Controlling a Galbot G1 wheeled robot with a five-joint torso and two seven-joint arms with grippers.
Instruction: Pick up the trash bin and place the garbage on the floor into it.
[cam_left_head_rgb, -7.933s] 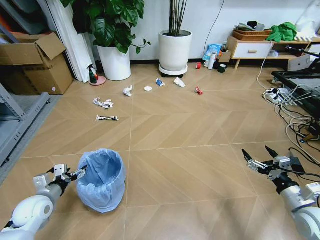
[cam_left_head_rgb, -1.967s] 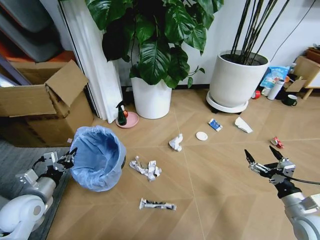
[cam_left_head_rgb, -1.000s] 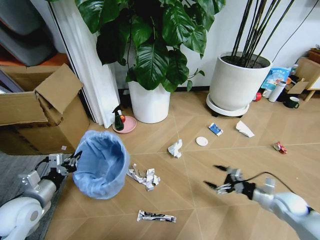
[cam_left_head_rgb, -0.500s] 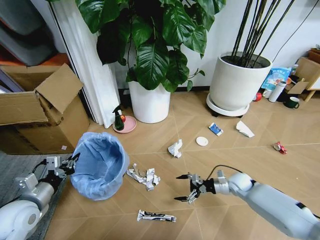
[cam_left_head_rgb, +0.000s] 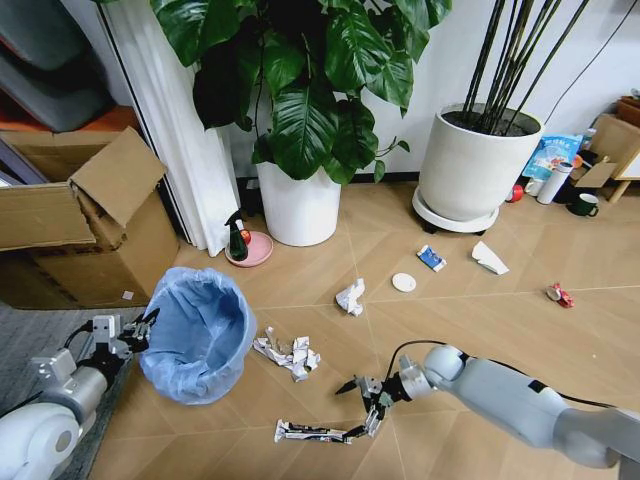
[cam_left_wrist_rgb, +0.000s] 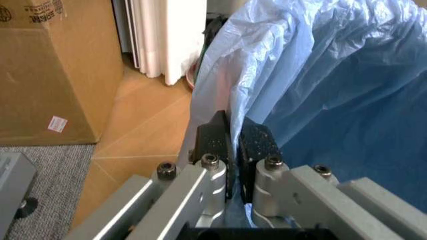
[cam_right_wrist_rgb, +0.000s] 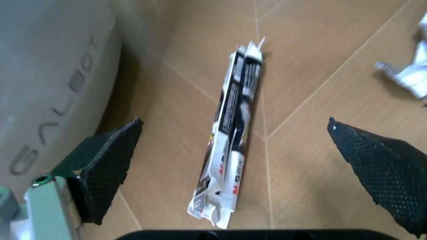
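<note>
Wood floor (cam_left_head_rgb: 520, 300), litter strewn; plants (cam_left_head_rgb: 310, 90) by wall.

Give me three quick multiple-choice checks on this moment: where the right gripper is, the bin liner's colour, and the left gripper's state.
1. The right gripper is:
A. inside the trash bin
B. low over the long flat wrapper on the floor
C. at the white disc

2. The liner of the trash bin is:
A. light blue
B. black
C. green

3. The left gripper is:
A. open, clear of the bin
B. shut on the bin's rim
C. holding crumpled paper

Answers: 1 B, the right wrist view shows the long flat wrapper between the spread fingers, not yet gripped. 2 A, the crinkly bag is light blue in the head view. 3 B, the left wrist view shows its pads pinching the rim.
</note>
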